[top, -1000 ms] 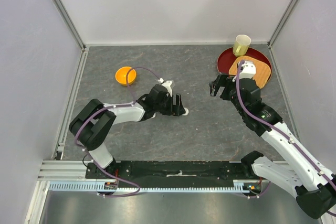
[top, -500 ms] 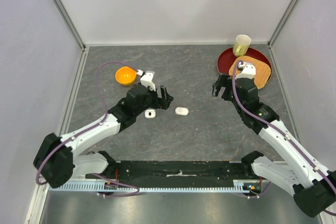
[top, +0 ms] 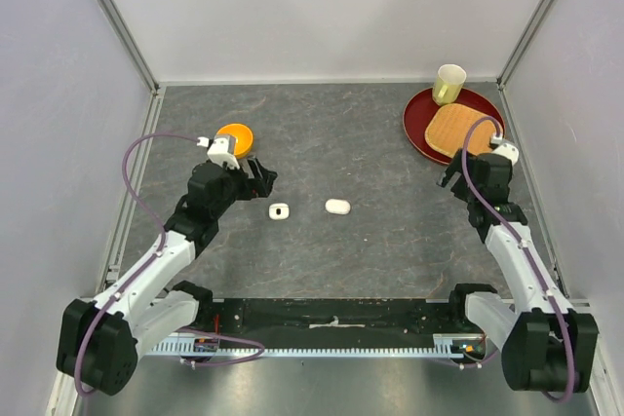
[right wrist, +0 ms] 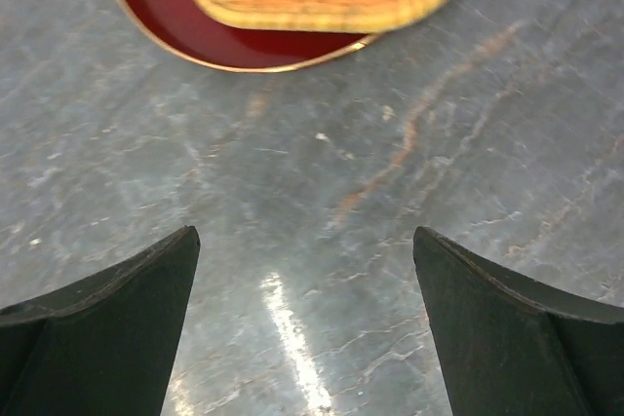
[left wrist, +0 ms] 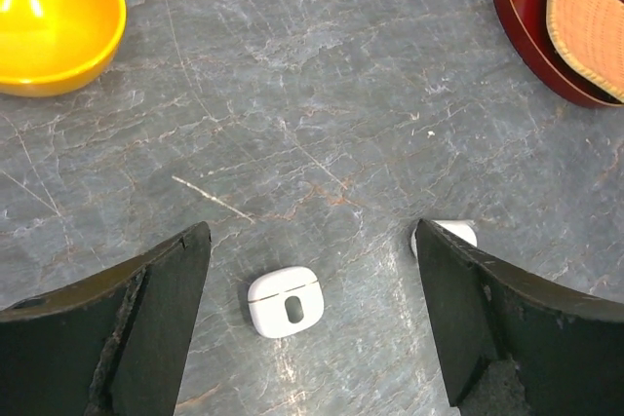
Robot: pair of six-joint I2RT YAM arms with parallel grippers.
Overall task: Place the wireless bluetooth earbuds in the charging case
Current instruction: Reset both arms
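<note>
One orange bowl (top: 234, 139) sits toward the far left corner of the table. Just beside it on the near side hangs the left gripper (top: 265, 182), its jaws spread wide with nothing between them. In the wrist view its fingers (left wrist: 156, 328) frame bare table and the left case (left wrist: 285, 302) without touching it.

That case is white, lies flat and looks shut, with a dark oval mark on its top. It lies near the middle of the table. The right case (top: 337, 207) lies near it, apart, also lidded as far as we can see.

We find no earbuds loose on the table in any view, and we cannot tell whether they sit inside the cases.

At the far right corner a red tray (top: 419, 129) carries a woven mat (top: 460, 129), with a pale cup (top: 449, 83) at its far rim. The right gripper (top: 450, 178) hangs near the right edge, on the near side of the tray, jaws wide and empty.

We judge the inserting step over or not begun. If it has not begun, the next move calls for finding the earbuds and lifting a lid, with one gripper steadying the light case.
</note>
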